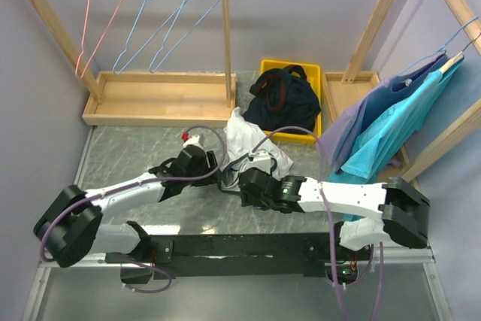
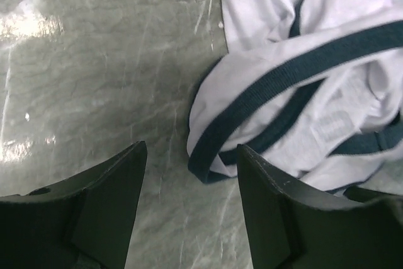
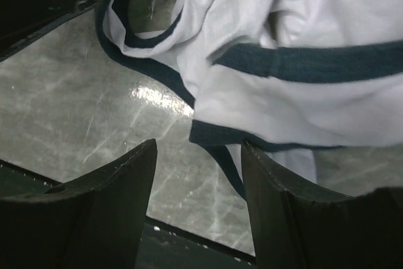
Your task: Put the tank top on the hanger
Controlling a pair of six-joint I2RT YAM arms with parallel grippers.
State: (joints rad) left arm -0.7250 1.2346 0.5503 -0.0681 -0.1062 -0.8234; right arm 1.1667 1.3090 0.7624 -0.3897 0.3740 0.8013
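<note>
The tank top (image 1: 239,140) lies crumpled mid-frame on the tabletop (image 1: 128,152); both arms' jaws stand part open, holding nothing.

A: Where is there room on the table (image 1: 135,157)?

B: Left of the tank top (image 1: 242,139), bare marble runs to the wall.

A: And behind it?

B: The yellow bin (image 1: 313,103) with a dark garment (image 1: 285,99) blocks the way; hanging shirts (image 1: 387,122) crowd the right. The left gripper (image 1: 218,167) and right gripper (image 1: 229,183) flank the cloth closely.
</note>
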